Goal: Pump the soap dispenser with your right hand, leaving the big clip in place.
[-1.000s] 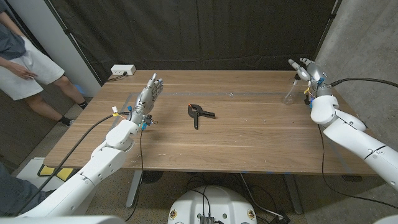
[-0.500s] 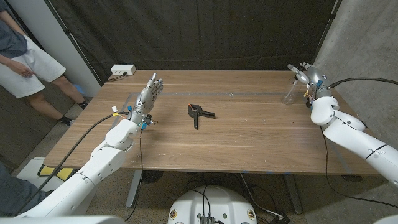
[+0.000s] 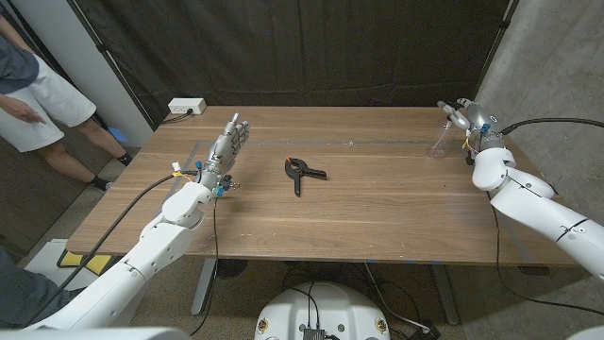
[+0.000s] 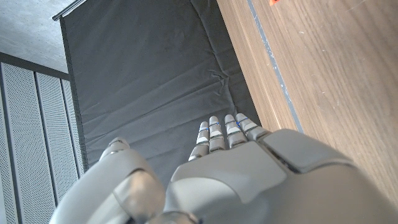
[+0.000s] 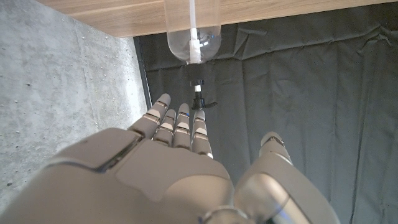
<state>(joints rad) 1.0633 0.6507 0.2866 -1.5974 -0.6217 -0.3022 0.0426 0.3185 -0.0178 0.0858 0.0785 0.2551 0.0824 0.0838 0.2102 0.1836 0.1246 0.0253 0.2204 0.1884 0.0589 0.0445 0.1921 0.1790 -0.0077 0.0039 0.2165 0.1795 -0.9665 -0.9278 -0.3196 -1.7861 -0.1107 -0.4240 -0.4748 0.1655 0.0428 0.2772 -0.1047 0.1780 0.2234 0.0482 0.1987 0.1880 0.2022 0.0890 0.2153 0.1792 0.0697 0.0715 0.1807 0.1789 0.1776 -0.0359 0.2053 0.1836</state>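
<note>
The soap dispenser [image 3: 439, 144], a clear bottle with a thin pump on top, stands upright near the far right corner of the wooden table [image 3: 377, 217]. In the right wrist view the same dispenser [image 5: 193, 28] shows its transparent body, the tube inside it and the dark pump head just beyond the fingertips [image 5: 180, 115] of the right hand. The right hand [image 3: 469, 115] is raised just beside the dispenser, on its right, with the fingers stretched out straight and close together and the thumb apart; it holds nothing, and the pictures do not make clear if it touches the pump. The big clip [image 3: 302, 172], black with an orange spot at the tip of its jaws, lies on the table around the middle, well apart from the dispenser and from both hands. The left hand [image 3: 225, 148] stands above the left part of the table, fingers extended and slightly apart, empty. A white power strip [image 3: 186, 107] rests at the far left corner. A person [image 3: 33, 90] in light shorts stands beyond the table on the left side.
</note>
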